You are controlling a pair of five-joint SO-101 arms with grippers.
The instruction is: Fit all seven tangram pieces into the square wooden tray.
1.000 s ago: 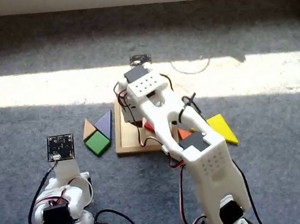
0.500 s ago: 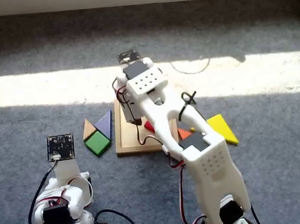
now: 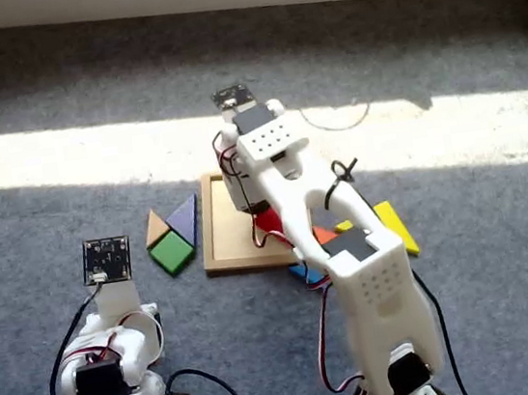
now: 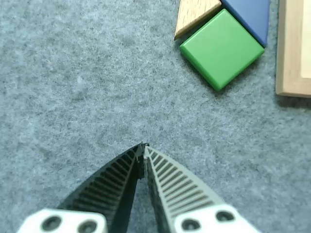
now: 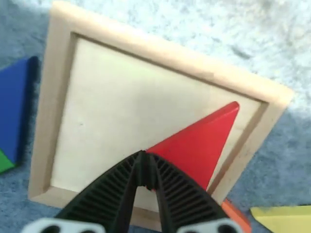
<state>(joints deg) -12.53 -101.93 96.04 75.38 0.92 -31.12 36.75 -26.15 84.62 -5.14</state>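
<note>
The square wooden tray (image 3: 224, 251) lies mid-carpet, and a red triangle (image 3: 269, 221) rests flat inside it near one rim. My right arm (image 3: 278, 157) stretches over the tray. In the right wrist view my right gripper (image 5: 144, 156) is shut, its tip touching the near corner of the red triangle (image 5: 199, 145) inside the tray (image 5: 160, 48). A green square (image 3: 171, 253), a wooden triangle (image 3: 156, 226) and a purple-blue piece (image 3: 185, 218) lie left of the tray. Orange (image 3: 325, 235) and yellow pieces lie to its right, and a blue piece by its front right corner. My left gripper (image 4: 144, 146) is shut above bare carpet, short of the green square (image 4: 222, 48).
Grey carpet surrounds everything, with a sunlit band behind the tray. A thin cable (image 3: 332, 120) lies in that band. My left arm's base (image 3: 105, 394) sits at the front left. The tray's rim (image 4: 294, 48) shows beside the green square.
My right arm's wrist swung left over the tray, then back right and a little farther out. The red triangle and a blue piece by the tray's front corner now show more.
</note>
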